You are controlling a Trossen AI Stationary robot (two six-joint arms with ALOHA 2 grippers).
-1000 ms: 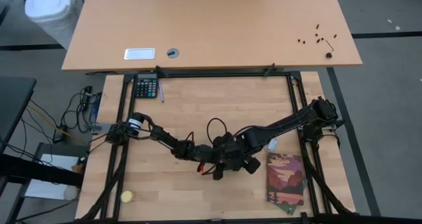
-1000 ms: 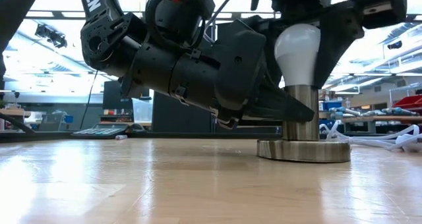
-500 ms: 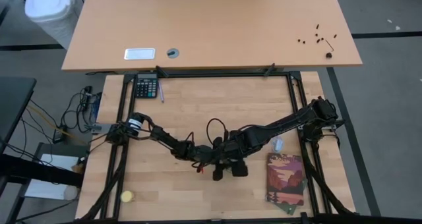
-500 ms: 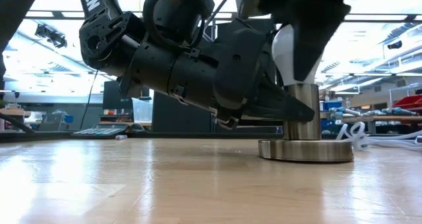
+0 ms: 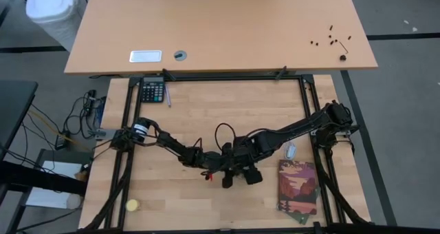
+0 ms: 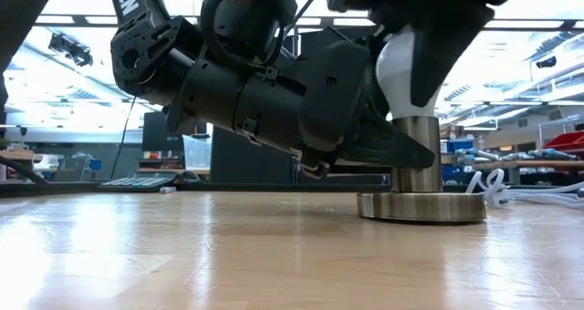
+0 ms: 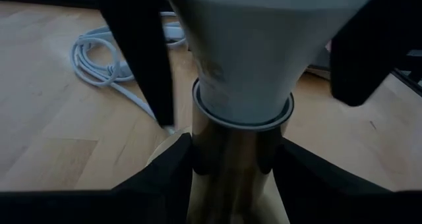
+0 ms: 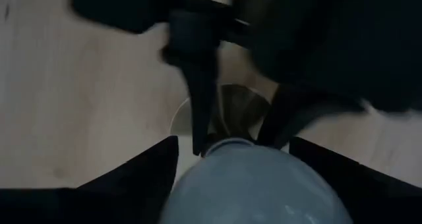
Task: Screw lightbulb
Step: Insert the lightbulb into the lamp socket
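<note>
Lightbulb (image 6: pixel 406 68) seated upright in socket stem (image 6: pixel 416 155), right of centre in low view. Left gripper (image 7: pixel 234 168) fingers clamped on stem, steadying. Right gripper (image 8: pixel 234 161) fingers flank the glass from above; contact unclear. Seemingly well along; final tightening and release left.

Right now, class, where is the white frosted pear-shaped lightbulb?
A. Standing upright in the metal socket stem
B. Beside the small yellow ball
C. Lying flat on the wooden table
A: the white frosted lightbulb stands upright atop the metal socket stem on its round base.
</note>
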